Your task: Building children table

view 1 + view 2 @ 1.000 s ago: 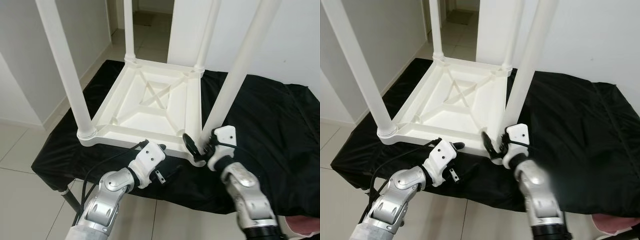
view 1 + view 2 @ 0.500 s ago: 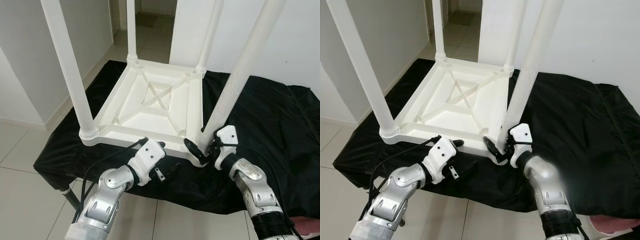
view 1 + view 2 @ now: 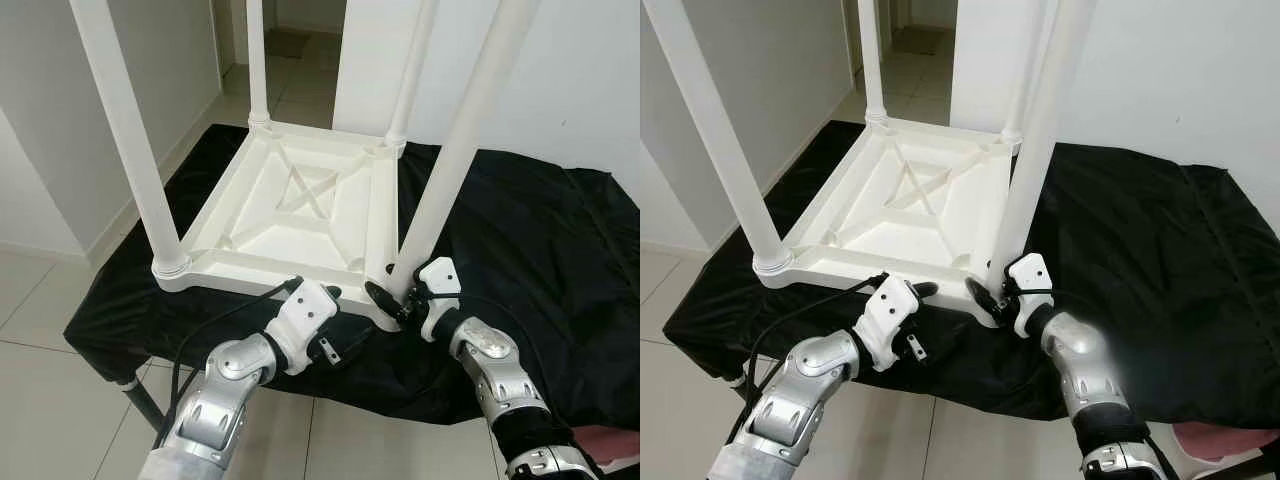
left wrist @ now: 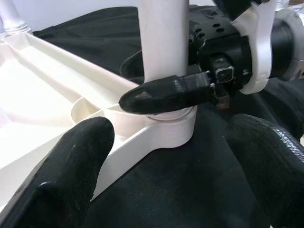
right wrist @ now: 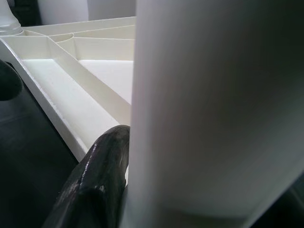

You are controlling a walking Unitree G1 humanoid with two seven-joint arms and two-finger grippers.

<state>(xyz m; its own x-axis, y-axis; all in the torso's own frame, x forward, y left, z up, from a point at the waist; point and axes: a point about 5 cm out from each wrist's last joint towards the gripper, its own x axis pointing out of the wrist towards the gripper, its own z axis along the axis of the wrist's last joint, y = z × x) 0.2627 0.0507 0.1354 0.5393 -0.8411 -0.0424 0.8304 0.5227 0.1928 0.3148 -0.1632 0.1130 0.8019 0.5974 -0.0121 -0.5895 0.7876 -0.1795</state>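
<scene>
A white children's table [image 3: 300,215] lies upside down on a black cloth [image 3: 520,230] draped over a low stand, its four legs pointing up; their upper ends are cut off by the frame edge.

The right gripper [image 3: 392,300] sits at the table's near right corner, its fingers closed around the foot of the near right leg [image 3: 450,170], just above the socket where that leg meets the tabletop. In the left wrist view one black finger [image 4: 166,92] lies across the front of the leg, touching it; the other finger passes behind the leg and is mostly hidden. The right wrist view is so close that the leg [image 5: 213,109] is a blurred white column, with one glossy black finger [image 5: 102,183] pressed against its side and the ribbed underside of the table beyond it.

The left gripper [image 3: 335,335] hovers just left of the right gripper, low over the cloth and just beside the table's near edge. Its two fingers stand well apart and hold nothing: in its own wrist view the blurred fingertips [image 4: 71,175] frame the corner socket and the right gripper, with the table rim between them. Whether the left fingertip touches that rim is hard to tell, though it seems slightly clear.

Pale floor tiles [image 3: 60,300] surround the stand, and a pink object [image 3: 610,445], cut off at the lower right corner, cannot be identified.
</scene>
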